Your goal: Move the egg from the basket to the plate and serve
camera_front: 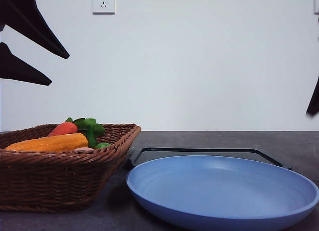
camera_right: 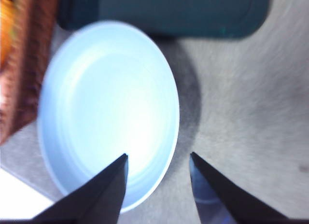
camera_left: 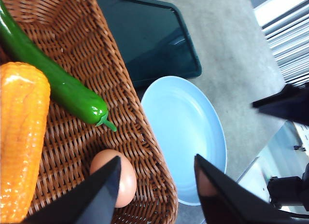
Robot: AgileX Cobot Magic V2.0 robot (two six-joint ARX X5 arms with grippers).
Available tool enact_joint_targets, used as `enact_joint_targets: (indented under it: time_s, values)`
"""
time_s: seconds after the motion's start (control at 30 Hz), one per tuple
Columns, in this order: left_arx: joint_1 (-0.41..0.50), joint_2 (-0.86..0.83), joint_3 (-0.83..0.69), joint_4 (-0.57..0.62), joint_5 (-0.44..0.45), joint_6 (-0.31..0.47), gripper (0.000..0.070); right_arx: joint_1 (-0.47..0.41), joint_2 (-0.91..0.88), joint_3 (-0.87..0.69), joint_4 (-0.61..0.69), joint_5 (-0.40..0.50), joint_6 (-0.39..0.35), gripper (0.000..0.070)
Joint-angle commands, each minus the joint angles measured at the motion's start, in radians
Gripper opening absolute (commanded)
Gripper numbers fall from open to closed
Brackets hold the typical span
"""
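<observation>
The egg (camera_left: 126,181), small and pinkish-brown, lies in the near corner of the woven basket (camera_left: 120,89), partly covered by one of my left fingers (camera_left: 96,195). My left gripper (camera_left: 156,161) hangs open high above that corner, one finger over the egg and the other over the basket's rim and the plate's edge. In the front view the egg (camera_front: 83,149) peeks over the basket (camera_front: 60,181) rim, with the left gripper (camera_front: 60,70) far above. The light-blue plate (camera_front: 224,191) sits right of the basket with nothing on it. My right gripper (camera_right: 158,155) is open above the plate (camera_right: 106,113).
A corn cob (camera_left: 21,137), a green cucumber (camera_left: 63,89) and a carrot (camera_front: 63,128) with leaves share the basket. A flat black tray (camera_front: 199,154) lies behind the plate. The right wrist view is blurred. A dark edge of the right arm (camera_front: 314,99) shows at far right.
</observation>
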Motion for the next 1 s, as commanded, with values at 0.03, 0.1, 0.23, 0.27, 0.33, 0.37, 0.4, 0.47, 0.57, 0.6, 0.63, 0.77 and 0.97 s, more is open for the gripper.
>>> enact_joint_targets:
  time_s: [0.03,0.1,0.23,0.27,0.33,0.37,0.4,0.47,0.57,0.6,0.63,0.77,0.97]
  values:
    - [-0.010,0.010,0.017,0.013,-0.005,0.003,0.0328,0.032,0.035,-0.061,0.125,0.000,0.110,0.0264]
    - [-0.016,0.010,0.017,0.013,-0.006,0.003,0.0328,0.052,0.065,-0.098,0.195,0.000,0.142,0.0263]
    - [-0.022,0.010,0.017,0.013,-0.016,0.003,0.0327,0.099,0.139,-0.132,0.289,0.001,0.165,0.0263]
    - [-0.023,0.010,0.017,0.013,-0.024,0.003,0.0327,0.108,0.159,-0.133,0.304,0.001,0.166,0.0263]
    - [-0.024,0.010,0.017,0.013,-0.033,0.003,0.0327,0.124,0.195,-0.133,0.338,0.001,0.171,0.0261]
    - [-0.024,0.010,0.017,0.013,-0.033,0.003,0.0327,0.129,0.212,-0.133,0.354,0.002,0.178,0.0241]
    - [-0.024,0.010,0.017,0.013,-0.033,0.003,0.0327,0.133,0.228,-0.133,0.370,0.002,0.186,0.0217]
    - [-0.024,0.010,0.017,0.012,-0.033,0.003,0.0326,0.137,0.255,-0.133,0.394,0.007,0.201,0.0162]
    - [-0.024,0.010,0.017,0.011,-0.033,0.003,0.0326,0.142,0.272,-0.133,0.406,0.051,0.217,0.0064]
    - [-0.024,0.010,0.017,0.011,-0.033,0.003,0.0326,0.142,0.271,-0.133,0.406,0.064,0.220,0.0033]
    - [-0.025,0.010,0.017,0.011,-0.033,0.003,0.0326,0.142,0.270,-0.133,0.406,0.074,0.222,0.0002]
    - [-0.038,0.010,0.017,0.011,-0.033,0.003,0.0326,0.141,0.242,-0.133,0.402,0.079,0.231,0.0000]
    - [-0.076,0.010,0.017,0.007,-0.036,-0.030,0.0437,0.138,0.133,-0.131,0.374,0.082,0.242,0.0000]
